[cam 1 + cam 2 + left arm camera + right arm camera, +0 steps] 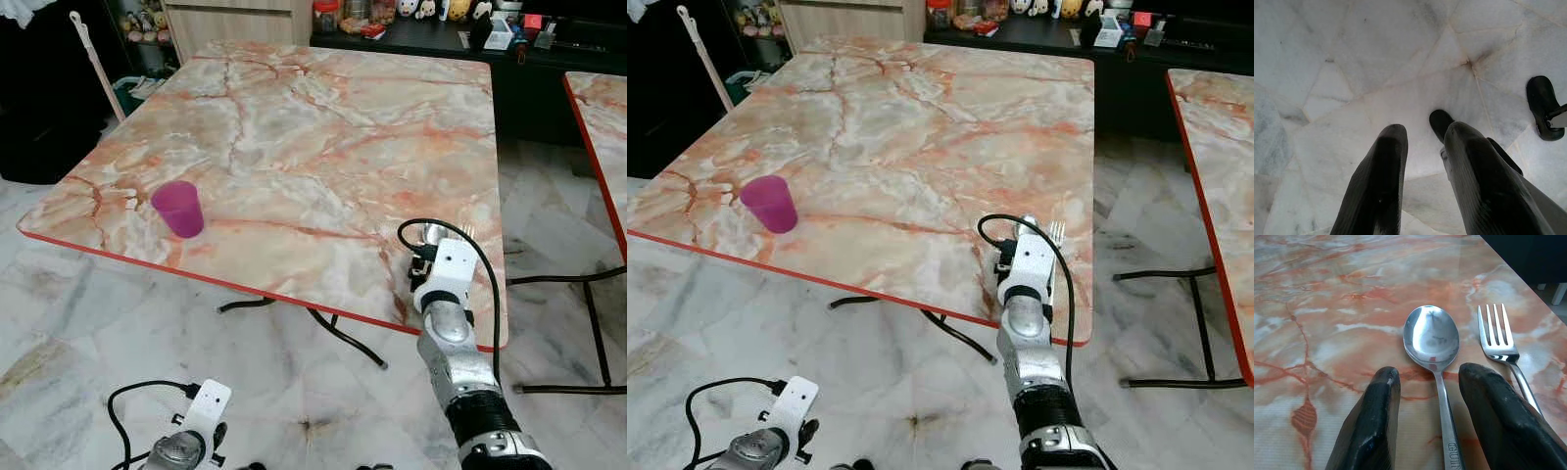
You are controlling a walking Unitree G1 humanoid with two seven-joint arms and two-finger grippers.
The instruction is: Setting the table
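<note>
Marble-pattern table [294, 147] with a red edge is filling the upper and middle part of the head frames, standing on a pale marble floor [88, 343]. A second table of the same kind [602, 137] is cutting in at the right edge, and a dark counter with clutter [441, 24] is running along the top.

Purple cup [178, 208] is standing upright at left centre of the frame, near the table's front edge, well apart from everything else.

My right gripper [1430, 387] is down at the table's near right corner, lower right of centre in the head views. Fingers [1371, 421] are spread, not clamping anything. The spoon [1431, 338] is lying flat on the table, bowl up, with its handle running between my two fingers; I can't tell whether the pads are touching it. The fork [1497, 335] is lying just beside the spoon, roughly parallel, tines pointing the same way, outside my fingers. In the right eye view the fork tines [1056, 231] are poking out past my wrist.

My left gripper [1425, 161] is hanging idle at the bottom left of the head frames, fingers parted, pointing at the floor.
</note>
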